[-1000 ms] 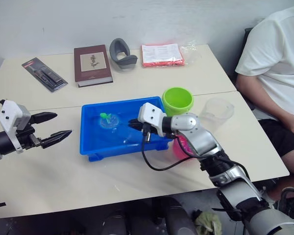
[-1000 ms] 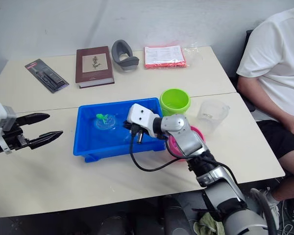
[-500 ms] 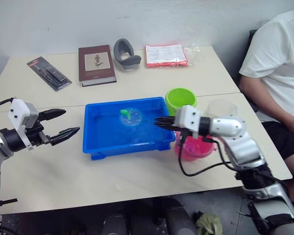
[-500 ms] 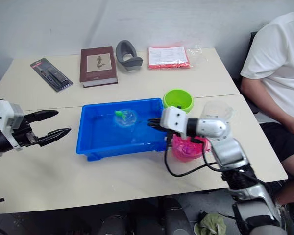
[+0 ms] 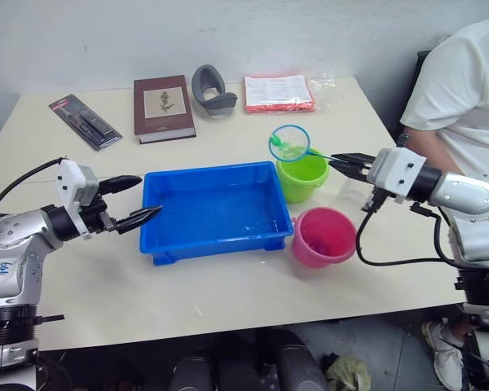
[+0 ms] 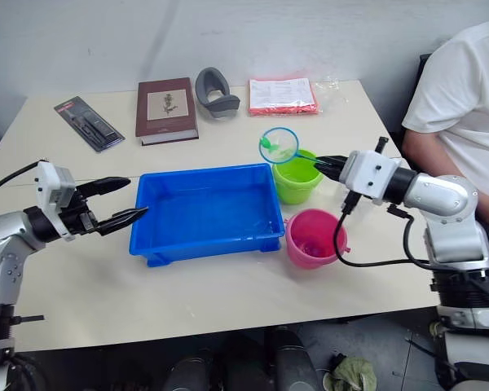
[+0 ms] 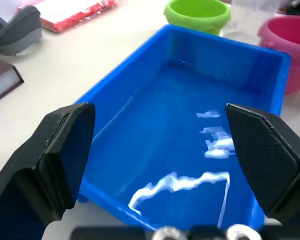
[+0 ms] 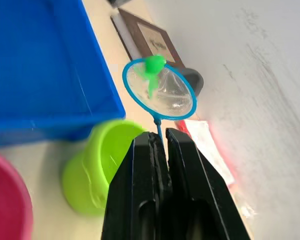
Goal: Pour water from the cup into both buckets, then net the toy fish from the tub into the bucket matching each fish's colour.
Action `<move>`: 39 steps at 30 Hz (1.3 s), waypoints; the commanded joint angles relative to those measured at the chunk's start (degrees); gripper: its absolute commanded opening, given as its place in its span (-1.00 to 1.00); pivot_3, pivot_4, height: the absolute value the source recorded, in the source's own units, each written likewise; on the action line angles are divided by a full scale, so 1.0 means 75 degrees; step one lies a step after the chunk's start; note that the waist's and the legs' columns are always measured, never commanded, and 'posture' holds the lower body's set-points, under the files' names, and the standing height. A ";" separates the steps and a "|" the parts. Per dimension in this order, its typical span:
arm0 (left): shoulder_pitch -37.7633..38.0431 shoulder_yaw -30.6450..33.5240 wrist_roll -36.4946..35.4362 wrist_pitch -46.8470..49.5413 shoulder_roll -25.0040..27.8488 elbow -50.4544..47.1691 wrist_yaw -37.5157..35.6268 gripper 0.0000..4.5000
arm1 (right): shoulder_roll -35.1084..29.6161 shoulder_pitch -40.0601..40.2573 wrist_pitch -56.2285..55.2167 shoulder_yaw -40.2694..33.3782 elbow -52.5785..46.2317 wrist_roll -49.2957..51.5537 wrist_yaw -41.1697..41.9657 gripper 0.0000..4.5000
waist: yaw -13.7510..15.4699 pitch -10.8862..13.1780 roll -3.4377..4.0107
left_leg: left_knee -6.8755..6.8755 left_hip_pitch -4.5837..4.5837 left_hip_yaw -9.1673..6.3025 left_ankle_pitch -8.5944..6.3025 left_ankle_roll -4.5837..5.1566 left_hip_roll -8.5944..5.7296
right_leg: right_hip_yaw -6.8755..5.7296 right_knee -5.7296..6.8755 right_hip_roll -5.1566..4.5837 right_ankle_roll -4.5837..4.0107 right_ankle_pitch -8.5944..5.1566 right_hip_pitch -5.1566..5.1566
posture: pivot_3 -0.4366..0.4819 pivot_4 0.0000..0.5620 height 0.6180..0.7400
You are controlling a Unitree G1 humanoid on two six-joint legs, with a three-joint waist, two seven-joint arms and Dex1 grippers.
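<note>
The blue tub (image 5: 212,216) sits mid-table with a film of water in it. To its right stand the lime green bucket (image 5: 303,175) and, nearer me, the pink bucket (image 5: 324,236). My right gripper (image 5: 336,162) is shut on the thin handle of a blue-ringed net (image 5: 289,143). The net hangs over the green bucket's far rim with a green toy fish (image 8: 152,67) in it. My left gripper (image 5: 149,195) is open at the tub's left end, holding nothing. The clear cup (image 7: 252,7) stands to the right of the green bucket, partly hidden by my right arm.
Along the far side of the table lie a black packaged tool (image 5: 85,122), a brown book (image 5: 163,106), a grey curved object (image 5: 210,88) and a red-edged packet (image 5: 279,92). A person in a white shirt (image 5: 460,98) sits at the table's right end.
My right gripper has lifted the net with the green fish out of the tub and carried it right, over the green bucket. The left gripper has come closer to the tub.
</note>
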 commanded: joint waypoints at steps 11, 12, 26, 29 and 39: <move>-0.0695 -0.0832 -0.0011 0.0056 -0.0743 -0.0494 0.0245 0.98 | -0.0956 -0.0819 -0.3503 0.0456 0.2835 -0.3109 -0.2900 -1.00 | -0.0012 0.0000 0.0002 | 0.0000 0.0003 0.0008 0.0008 -0.0009 0.0002 | 0.0011 0.0003 0.0000 0.0002 0.0001 -0.0002 | -0.05 -0.47 1.00; -0.0739 -0.0873 -0.0010 0.0052 -0.0780 -0.0481 0.0238 0.98 | -0.1093 -0.0910 -0.3817 0.0571 0.2952 -0.3634 -0.3397 -1.00 | -0.0026 0.0000 0.0002 | -0.0001 0.0002 0.0008 0.0008 -0.0009 0.0002 | 0.0013 0.0004 0.0000 0.0002 0.0001 -0.0004 | -0.05 -0.47 1.00; -0.1250 -0.1264 0.0039 0.0014 -0.1044 -0.0131 0.0061 0.98 | -0.2184 -0.2149 -0.4902 0.3001 0.3739 -0.9060 -0.9219 -1.00 | -0.0084 0.0000 0.0002 | -0.0005 0.0001 0.0014 0.0022 -0.0034 0.0005 | 0.0026 0.0003 0.0007 0.0002 0.0000 -0.0009 | -0.05 -0.47 1.00; -0.1373 -0.1342 0.0040 0.0032 -0.1065 -0.0059 -0.0028 0.98 | -0.2090 -0.2508 -0.4648 0.3347 0.4240 -0.9330 -0.9603 -1.00 | -0.0124 0.0000 0.0003 | -0.0005 0.0001 0.0014 0.0024 -0.0037 0.0005 | 0.0028 0.0003 0.0010 0.0002 0.0000 -0.0009 | -0.05 -0.47 1.00; -0.1004 -0.0587 -0.0515 0.0173 -0.0436 -0.0215 -0.0540 0.98 | -0.1675 -0.1651 -0.5360 0.3142 0.3578 -0.1122 -0.5308 -1.00 | -0.0255 0.0000 0.0000 | -0.0030 0.0020 0.0004 0.0034 -0.0048 0.0011 | 0.0030 -0.0006 0.0035 0.0003 0.0001 0.0006 | -0.05 -0.47 1.00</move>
